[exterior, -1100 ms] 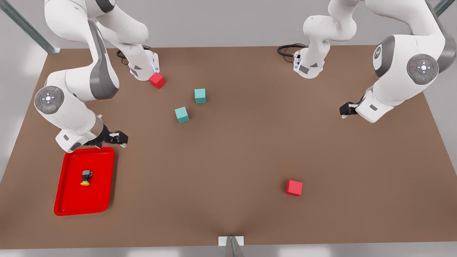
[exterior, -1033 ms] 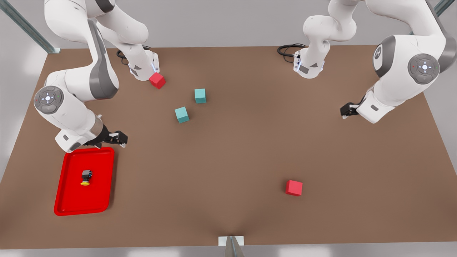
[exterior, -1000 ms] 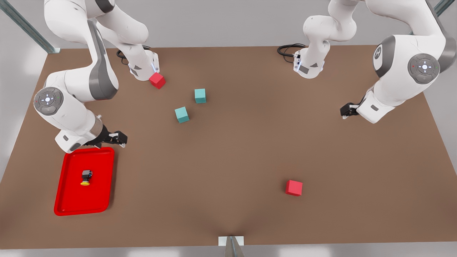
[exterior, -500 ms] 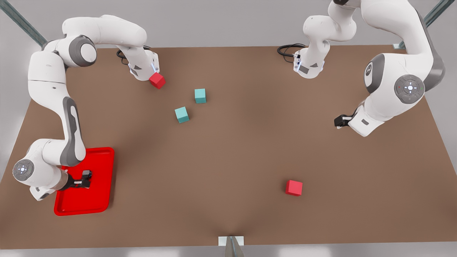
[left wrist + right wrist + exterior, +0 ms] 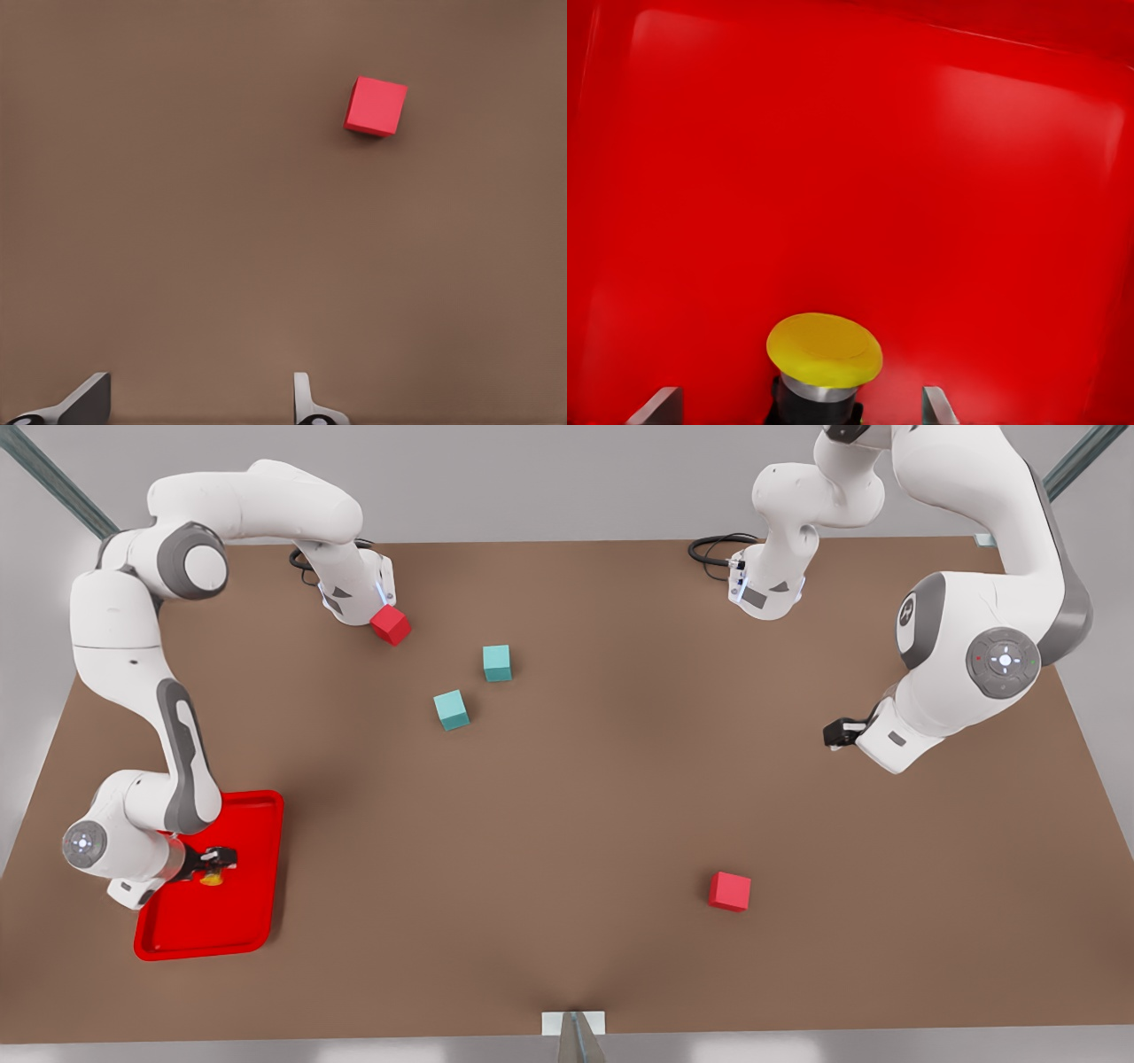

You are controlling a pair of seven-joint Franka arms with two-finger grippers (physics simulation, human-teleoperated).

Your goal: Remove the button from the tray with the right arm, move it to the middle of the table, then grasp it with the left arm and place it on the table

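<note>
Button between the right pincer's fingers

We see the button (image 5: 824, 359) lying in the red tray (image 5: 248, 921) at the front view's left, midway between the spread fingers of the right gripper (image 5: 215, 861), which do not touch it. The left gripper (image 5: 837, 732) waits over bare table (image 5: 576, 824), fingers apart, with a red cube (image 5: 376, 106) well ahead.

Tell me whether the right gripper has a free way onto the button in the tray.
Probably yes. The right gripper hangs over the tray with open fingers either side of the button, and nothing lies between them. The left gripper waits far off.
</note>
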